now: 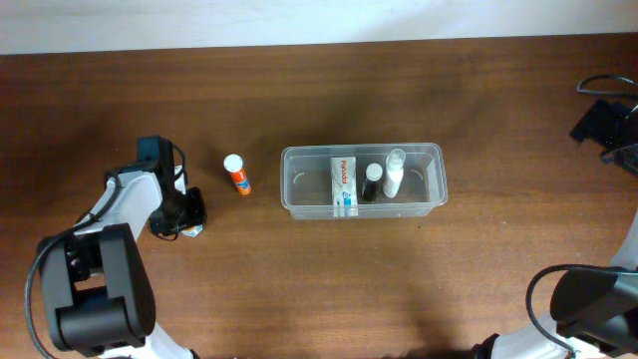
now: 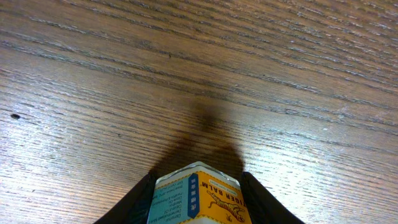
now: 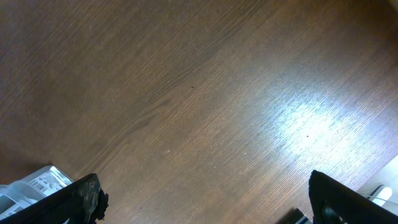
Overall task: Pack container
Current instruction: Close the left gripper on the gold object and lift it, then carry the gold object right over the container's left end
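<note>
The container (image 1: pixel 431 160), a clear shallow tub, stands mid-table. It holds a white box (image 1: pixel 343 183), a white-capped black bottle (image 1: pixel 371 183) and a white bottle (image 1: pixel 393 173). A white-and-orange tube (image 1: pixel 237 175) lies on the table to its left. Further left, my left gripper (image 1: pixel 187 219) is low on the table, shut on a long white package with an orange and green end. Its black fingers (image 2: pixel 134 208) press both sides of the package. At the far right edge, my right gripper (image 3: pixel 211 208) is open over bare wood, its fingertips (image 3: pixel 84 198) far apart.
The brown wooden table (image 1: pixel 319 289) runs to a pale wall at the back. In the right wrist view, the corner of the clear tub, with a white barcoded label (image 3: pixel 40 180), shows bottom left. Black cables (image 1: pixel 608 85) hang at the far right.
</note>
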Available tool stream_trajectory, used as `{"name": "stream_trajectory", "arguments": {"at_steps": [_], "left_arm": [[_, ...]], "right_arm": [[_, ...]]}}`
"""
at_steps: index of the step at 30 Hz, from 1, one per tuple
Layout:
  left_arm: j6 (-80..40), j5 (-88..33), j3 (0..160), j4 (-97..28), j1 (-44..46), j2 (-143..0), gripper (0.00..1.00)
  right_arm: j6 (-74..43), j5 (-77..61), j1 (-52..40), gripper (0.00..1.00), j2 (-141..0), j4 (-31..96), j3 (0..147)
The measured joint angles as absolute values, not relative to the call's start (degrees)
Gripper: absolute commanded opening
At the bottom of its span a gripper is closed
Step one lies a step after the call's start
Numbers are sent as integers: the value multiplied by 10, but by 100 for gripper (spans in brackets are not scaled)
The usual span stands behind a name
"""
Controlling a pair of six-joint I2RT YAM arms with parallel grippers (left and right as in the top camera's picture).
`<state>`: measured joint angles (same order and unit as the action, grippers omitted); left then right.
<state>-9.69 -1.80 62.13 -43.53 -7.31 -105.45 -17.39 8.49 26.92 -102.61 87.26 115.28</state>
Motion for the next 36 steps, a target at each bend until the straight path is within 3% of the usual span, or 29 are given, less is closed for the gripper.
{"name": "stream_trajectory", "arguments": {"at_steps": [12, 28, 36], "left_arm": [[-91, -25, 722, -539, -73, -1057, 36], [-86, -1, 1113, -776, -71, -1064, 36], [-86, -46, 1163, -823, -8, -1064, 36]], "right_arm": [[-174, 85, 269, 98, -1026, 873, 1153], [-174, 85, 269, 98, -1026, 873, 1153], [-174, 85, 269, 98, -1026, 872, 1153]]}}
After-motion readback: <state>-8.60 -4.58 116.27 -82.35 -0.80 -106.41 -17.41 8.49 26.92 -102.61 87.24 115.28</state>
